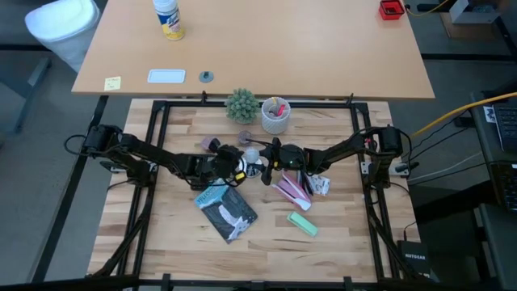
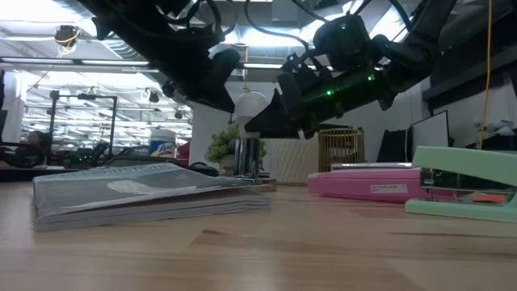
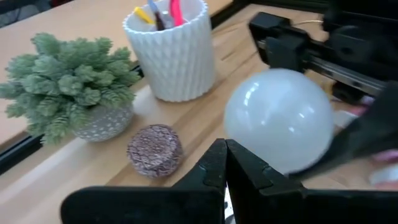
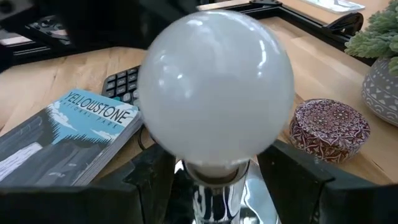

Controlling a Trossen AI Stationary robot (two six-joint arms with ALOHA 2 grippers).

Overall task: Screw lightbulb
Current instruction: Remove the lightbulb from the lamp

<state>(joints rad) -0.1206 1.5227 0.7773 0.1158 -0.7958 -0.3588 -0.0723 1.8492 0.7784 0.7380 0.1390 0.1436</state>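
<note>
Between both hands, smooth frosted globe lightbulb (image 4: 216,93), shiny chrome stem (image 4: 217,199)

The lightbulb (image 1: 252,154) stands at the middle of the bench (image 1: 161,242), between the left hand (image 1: 234,162) and the right hand (image 1: 266,158). Behind it sit a plant (image 1: 241,104) and a pen cup (image 1: 275,114) side by side. In front of it lies a book (image 1: 226,210), with a stapler (image 1: 302,223) to the book's right.
</note>
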